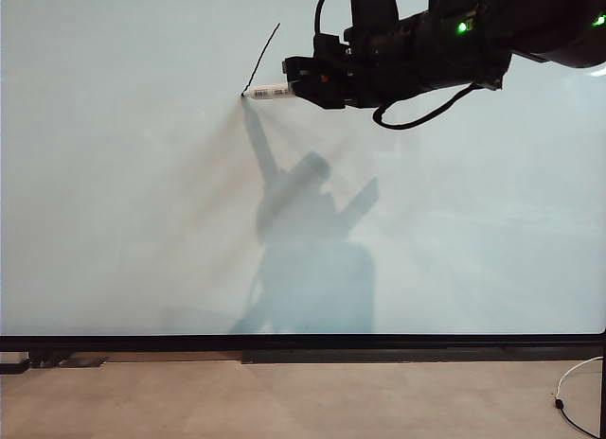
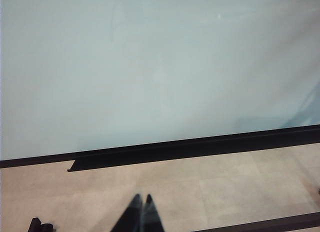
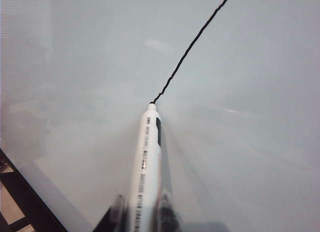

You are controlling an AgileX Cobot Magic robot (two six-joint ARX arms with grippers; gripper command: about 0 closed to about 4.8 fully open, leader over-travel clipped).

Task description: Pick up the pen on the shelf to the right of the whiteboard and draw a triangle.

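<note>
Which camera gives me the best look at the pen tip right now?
Right wrist view: the pen fills it, tip on the drawn line. Exterior view shows it small in the right gripper; left wrist view doesn't show it.

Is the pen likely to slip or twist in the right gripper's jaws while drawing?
Possibly. The pen looks smooth, round and slim, so it may rotate. The right gripper grips only its back end, so tip pressure on the whiteboard could lever it. The stroke looks continuous.
</note>
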